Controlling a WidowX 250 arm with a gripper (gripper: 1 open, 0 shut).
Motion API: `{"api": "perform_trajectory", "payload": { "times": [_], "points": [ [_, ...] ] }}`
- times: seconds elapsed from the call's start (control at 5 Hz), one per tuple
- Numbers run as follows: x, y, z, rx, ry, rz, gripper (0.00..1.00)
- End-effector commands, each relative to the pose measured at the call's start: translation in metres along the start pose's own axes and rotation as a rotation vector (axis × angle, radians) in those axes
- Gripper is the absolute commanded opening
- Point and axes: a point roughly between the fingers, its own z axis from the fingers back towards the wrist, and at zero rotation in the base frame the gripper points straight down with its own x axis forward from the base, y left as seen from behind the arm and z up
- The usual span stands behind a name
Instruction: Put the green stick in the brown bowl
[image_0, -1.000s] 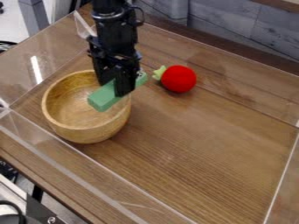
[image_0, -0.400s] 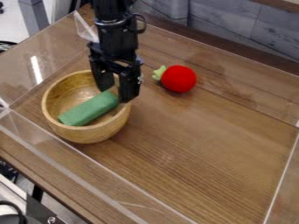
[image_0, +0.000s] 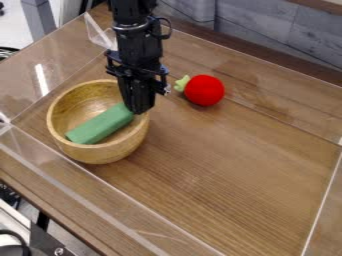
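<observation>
1. While nothing is being gripped, the gripper (image_0: 138, 103) is being kept with its jaws clenched together, pointing down over the right rim of the brown bowl (image_0: 80, 146) at left of centre.
2. The green stick (image_0: 103, 125) is being held by the bowl alone, lying slanted inside it, apart from the fingers.
3. A red round fruit (image_0: 203, 90) is being supported by the wooden table (image_0: 227, 170), right of the gripper.

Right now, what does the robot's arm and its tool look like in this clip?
The arm is a slim black column coming down from the top edge, built of stacked boxy black segments. Its tool is black too, ending in two narrow, flat fingers. Small pale specks show on the body, too small to read. A looped black cable shows at the arm's upper right, but no printed markings can be made out.
</observation>
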Motion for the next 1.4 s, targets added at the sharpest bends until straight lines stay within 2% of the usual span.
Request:
{"api": "perform_trajectory", "payload": {
  "times": [0.0, 0.2, 0.4, 0.6, 1.2],
  "points": [
    [0.006, 0.003, 0.006, 0.011, -0.017, 0.017, 1.0],
    [0.008, 0.002, 0.008, 0.004, -0.017, 0.032, 1.0],
    [0.01, 0.002, 0.009, 0.005, -0.018, 0.039, 0.0],
    [0.012, 0.001, 0.012, 0.006, -0.021, 0.043, 1.0],
    [0.019, -0.011, 0.027, 0.011, -0.045, 0.044, 1.0]
  ]
}}
